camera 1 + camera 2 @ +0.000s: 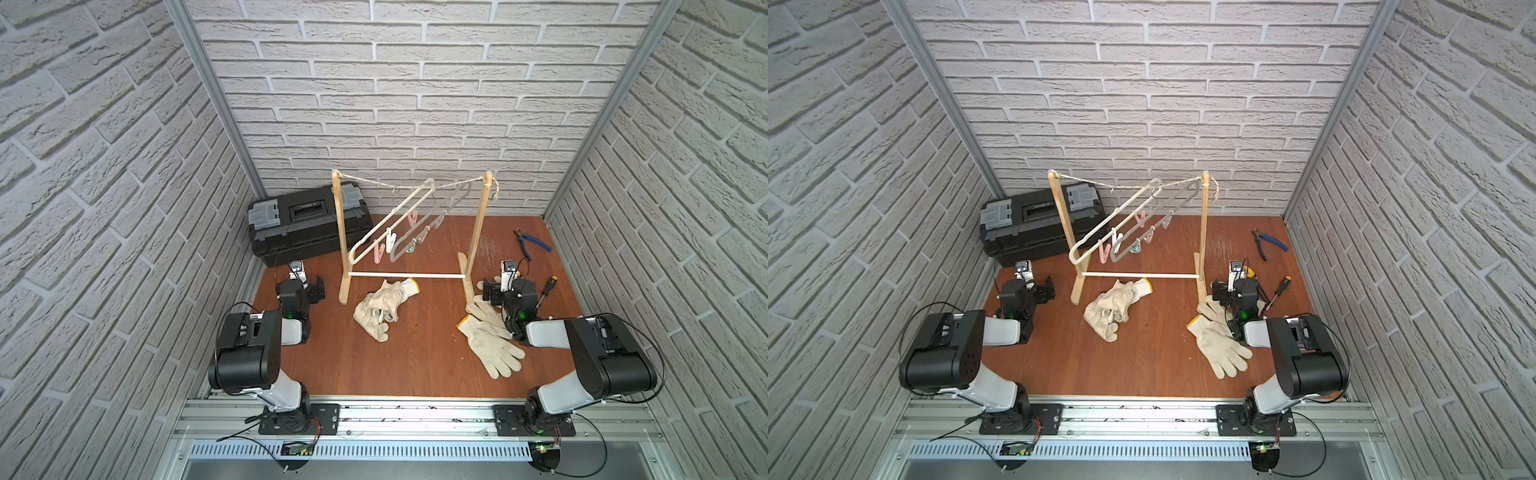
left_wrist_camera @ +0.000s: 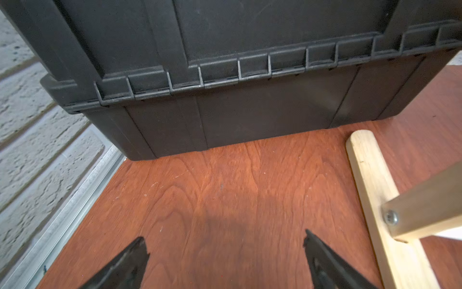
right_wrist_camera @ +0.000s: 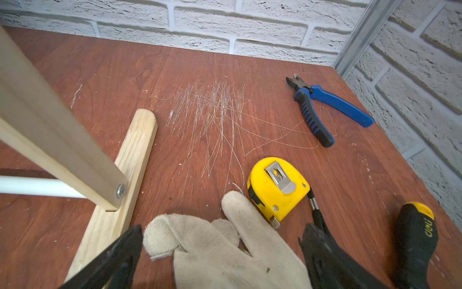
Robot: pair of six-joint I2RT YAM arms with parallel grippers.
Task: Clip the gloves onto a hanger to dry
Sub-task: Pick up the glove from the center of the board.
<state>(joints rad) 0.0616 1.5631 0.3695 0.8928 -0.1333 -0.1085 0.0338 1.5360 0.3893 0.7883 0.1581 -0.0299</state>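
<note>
Clock ref: 12 o'clock is the back brick wall, as in both top views.
Glove heap: the crumpled off-white glove heap (image 1: pixel 384 307) lies on the counter (image 1: pixel 415 370) near centre, just at 6 o'clock of the rack's lower rail. One yellow-edged cuff points toward 2 o'clock.
Glove pair: the flat glove pair (image 1: pixel 490 343) lies overlapped at 4 o'clock, its far end hidden under the right arm.
Rack: the wooden rack (image 1: pixel 341 232) stands toward 12 o'clock. The white hanger (image 1: pixel 351 254) and grey hanger (image 1: pixel 392 255) hang tilted from its string, with small clips along their lower bars.
Left gripper: the left gripper (image 2: pixel 225 236) sits at 9 o'clock with jaws wide and only bare counter between them. It faces the black toolbox (image 1: pixel 309 226), with a rack foot (image 2: pixel 370 180) just beside it.
Right gripper: the right gripper (image 3: pixel 222 230) sits at 3 o'clock, jaws wide over the glove pair's fingertips. I cannot tell whether they touch.
In the way: the other rack foot lies just beside those fingertips. The yellow tape measure (image 3: pixel 275 185) touches one glove finger. The screwdriver (image 3: pixel 415 240) lies just beside one jaw.
Clear of work: the blue pliers (image 3: pixel 337 103) lie well apart at 2 o'clock.
</note>
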